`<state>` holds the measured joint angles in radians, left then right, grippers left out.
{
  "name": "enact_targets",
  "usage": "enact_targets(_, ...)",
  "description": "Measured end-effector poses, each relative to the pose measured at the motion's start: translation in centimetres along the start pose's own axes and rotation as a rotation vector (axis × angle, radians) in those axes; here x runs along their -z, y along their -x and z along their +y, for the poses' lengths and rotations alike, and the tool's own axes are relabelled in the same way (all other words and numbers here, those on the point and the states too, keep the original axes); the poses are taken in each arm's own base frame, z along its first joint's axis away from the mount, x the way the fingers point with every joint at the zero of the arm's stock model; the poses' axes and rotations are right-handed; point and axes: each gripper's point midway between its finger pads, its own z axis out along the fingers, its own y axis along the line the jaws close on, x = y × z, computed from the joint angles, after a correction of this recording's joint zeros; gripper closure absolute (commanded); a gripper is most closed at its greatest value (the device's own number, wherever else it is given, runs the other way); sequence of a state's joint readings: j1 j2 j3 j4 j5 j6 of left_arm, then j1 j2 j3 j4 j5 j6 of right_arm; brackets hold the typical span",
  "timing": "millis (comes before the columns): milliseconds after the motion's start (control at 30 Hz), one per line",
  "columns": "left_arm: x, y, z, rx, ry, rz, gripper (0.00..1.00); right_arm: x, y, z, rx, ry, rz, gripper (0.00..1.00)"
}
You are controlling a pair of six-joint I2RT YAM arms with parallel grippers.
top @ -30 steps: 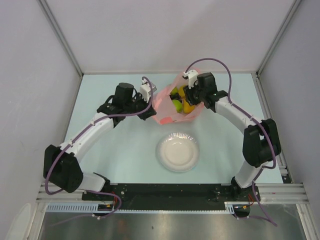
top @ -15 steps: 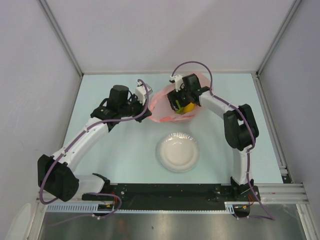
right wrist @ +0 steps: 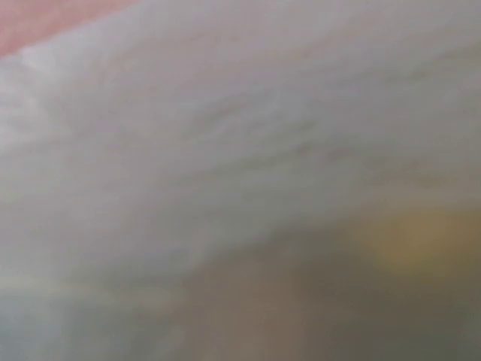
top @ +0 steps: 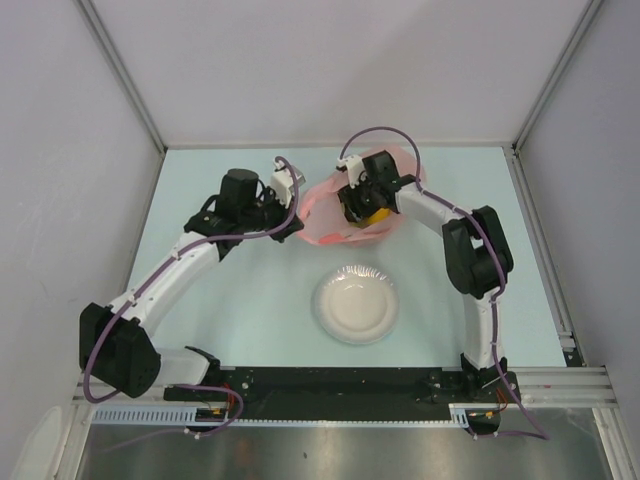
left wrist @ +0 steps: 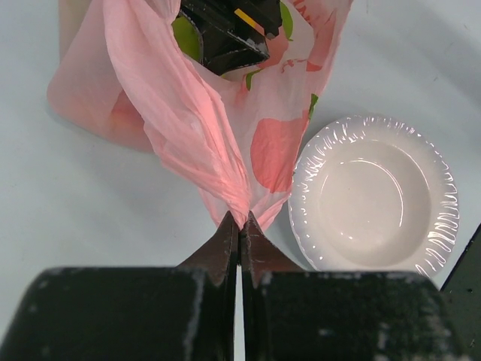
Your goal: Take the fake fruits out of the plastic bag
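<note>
The pink plastic bag (top: pixel 335 225) lies at the table's far middle. My left gripper (top: pixel 296 226) is shut on its left edge; in the left wrist view the jaws (left wrist: pixel 240 222) pinch a gathered fold of the bag (left wrist: pixel 203 128). My right gripper (top: pixel 358 203) reaches down into the bag's mouth, fingertips hidden. An orange-yellow fruit (top: pixel 377 214) shows beside it. The left wrist view shows the right gripper's black body (left wrist: pixel 225 30) with green fruit (left wrist: pixel 185 36) next to it. The right wrist view is blurred, filled by bag film (right wrist: pixel 225 135) with a dim yellow patch (right wrist: pixel 413 241).
A round white plate (top: pixel 355 303) sits in front of the bag, also in the left wrist view (left wrist: pixel 376 203), close to the bag's lower right side. Grey walls enclose the table on the far, left and right sides.
My right gripper has moved left and deeper into the bag, covering most of the fruits. My left arm shifted slightly left, still holding the bag's edge.
</note>
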<state>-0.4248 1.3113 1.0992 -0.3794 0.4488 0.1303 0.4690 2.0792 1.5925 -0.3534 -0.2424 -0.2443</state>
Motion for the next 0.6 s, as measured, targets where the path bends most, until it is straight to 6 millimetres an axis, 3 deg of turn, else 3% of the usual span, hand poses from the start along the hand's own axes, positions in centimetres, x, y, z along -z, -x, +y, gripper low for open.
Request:
enact_targets(100,-0.2,0.0,0.0,0.004,-0.003,-0.001,1.0,0.5,0.4,-0.4,0.008,-0.008,-0.011,0.65)
enact_targets(200,-0.5,0.1,0.1,0.008,-0.003,-0.007,1.0,2.4,1.5,-0.6,0.023,-0.018,-0.041,0.66)
enact_targets(300,-0.6,0.3,0.1,0.014,-0.005,-0.014,1.0,6.1,3.4,-0.9,0.042,-0.043,-0.101,0.66)
enact_targets(467,-0.8,0.7,0.2,0.021,-0.005,-0.029,1.0,14.1,6.7,-0.9,0.094,-0.073,-0.244,0.67)
enact_targets(600,-0.8,0.8,0.2,0.028,-0.006,-0.035,1.0,18.1,6.2,1.3,0.183,-0.017,-0.276,0.67)
